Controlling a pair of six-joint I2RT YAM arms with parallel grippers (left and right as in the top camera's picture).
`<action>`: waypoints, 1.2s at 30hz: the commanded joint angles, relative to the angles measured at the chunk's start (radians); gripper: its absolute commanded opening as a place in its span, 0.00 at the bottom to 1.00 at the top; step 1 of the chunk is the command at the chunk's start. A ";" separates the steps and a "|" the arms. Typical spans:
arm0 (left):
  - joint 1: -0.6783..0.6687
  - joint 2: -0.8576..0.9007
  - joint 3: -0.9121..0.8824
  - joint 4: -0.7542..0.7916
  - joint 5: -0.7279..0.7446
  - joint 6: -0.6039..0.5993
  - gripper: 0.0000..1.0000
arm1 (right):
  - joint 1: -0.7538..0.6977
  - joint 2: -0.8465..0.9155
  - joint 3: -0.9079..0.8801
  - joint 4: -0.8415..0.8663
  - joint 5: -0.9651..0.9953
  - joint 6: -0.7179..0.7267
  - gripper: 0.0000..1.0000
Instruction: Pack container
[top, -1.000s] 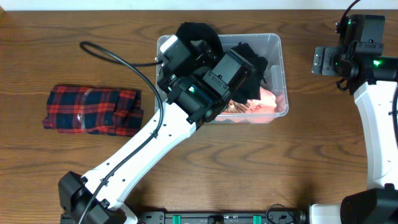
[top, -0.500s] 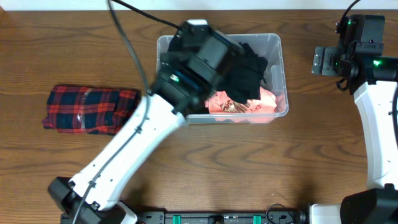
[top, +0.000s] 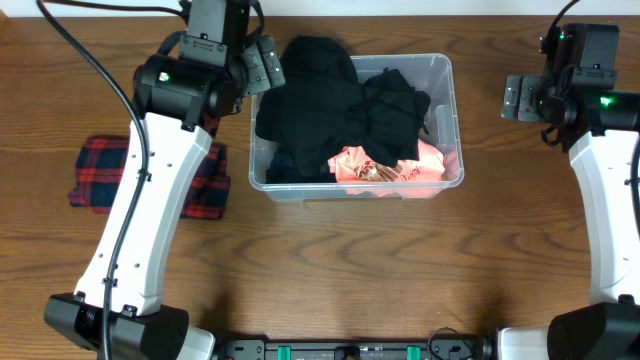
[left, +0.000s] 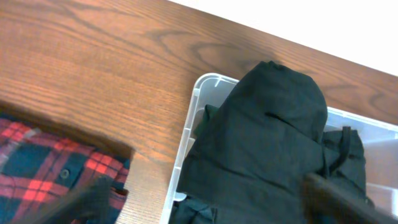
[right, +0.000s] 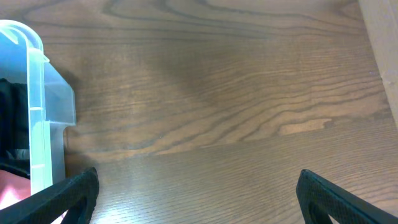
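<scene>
No legible text, label, brand, number or sign in any view. Brownish marking on pink cloth (top: 400, 168) inside container (top: 455, 105): too small to read.

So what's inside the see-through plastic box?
Crumpled black clothes fill most of the clear rectangular plastic container, with a pink cloth poking out at one side. Anything underneath them is covered.
</scene>
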 joint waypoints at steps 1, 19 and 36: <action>-0.005 -0.019 0.009 0.016 0.033 0.045 0.56 | -0.006 0.005 -0.001 -0.002 0.007 -0.001 0.99; -0.064 0.142 0.009 0.196 0.032 0.233 0.06 | -0.006 0.005 -0.001 -0.002 0.007 -0.001 0.99; -0.064 0.351 0.009 0.214 0.032 0.232 0.06 | -0.006 0.005 -0.001 -0.002 0.007 -0.001 0.99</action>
